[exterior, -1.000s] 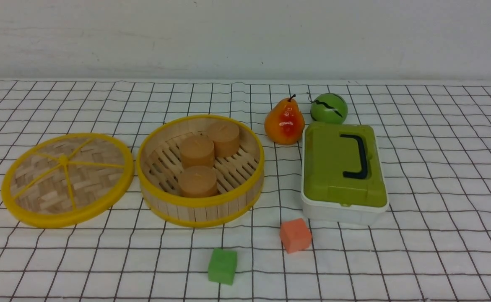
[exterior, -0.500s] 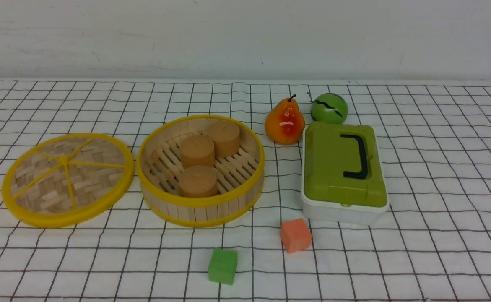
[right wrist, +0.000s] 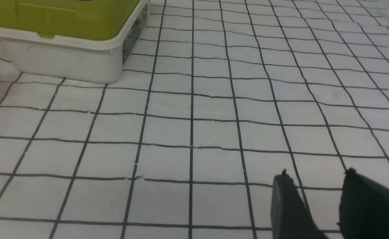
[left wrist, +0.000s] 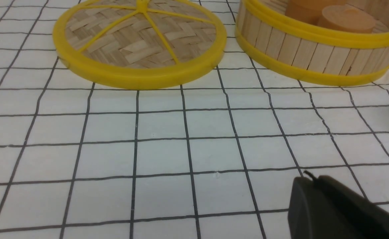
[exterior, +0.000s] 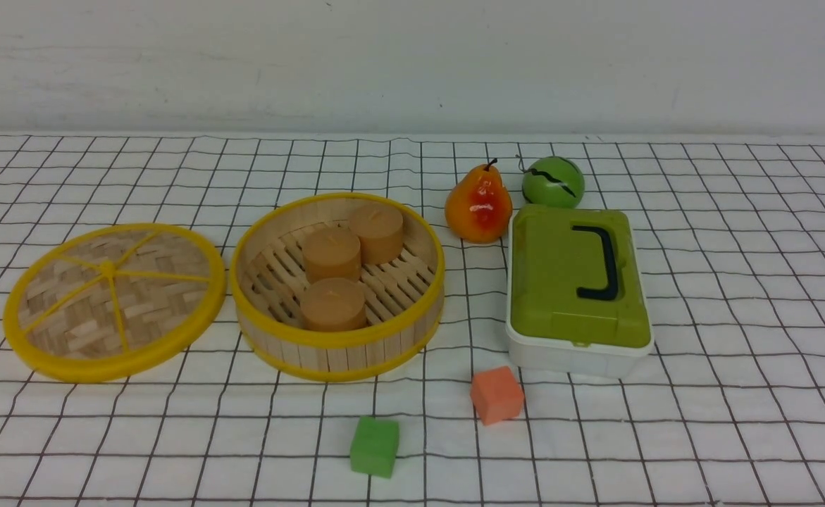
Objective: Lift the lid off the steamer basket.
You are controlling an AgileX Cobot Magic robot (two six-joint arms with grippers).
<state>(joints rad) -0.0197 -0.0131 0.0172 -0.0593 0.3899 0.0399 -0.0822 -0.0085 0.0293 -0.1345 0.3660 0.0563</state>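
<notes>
**Steamer lid lies off its basket on gridded cloth**

A white tablecloth [exterior: 736,282] ruled with black grid lines covers the whole work surface, ending at a pale wall behind. On it, the steamer basket [exterior: 337,345] stands open near the centre, its bamboo-slat wall bound by yellow rims at top and bottom. The lid [exterior: 113,303], a woven bamboo disc with a thick yellow rim and thin spokes meeting at a hub, lies flat on the cloth just beside the basket, to its left, and is in no gripper's hold. To the basket's right sits a white box with a green top [exterior: 578,289] and a black handle. Three tan cylinders [exterior: 331,253] stand upright on the basket's slatted floor. Behind the box are a pear [exterior: 478,204] and, close to its right, a small green ball [exterior: 553,181] marked with dark lines. In front lie an orange cube [exterior: 497,394] and a green cube [exterior: 374,446], apart from each other.

The left gripper [left wrist: 312,186], seen only from its wrist camera, hangs low over bare cloth with its fingers pressed together, holding nothing. The right gripper [right wrist: 314,192] shows two dark fingers standing slightly apart over empty squares, also holding nothing.
</notes>
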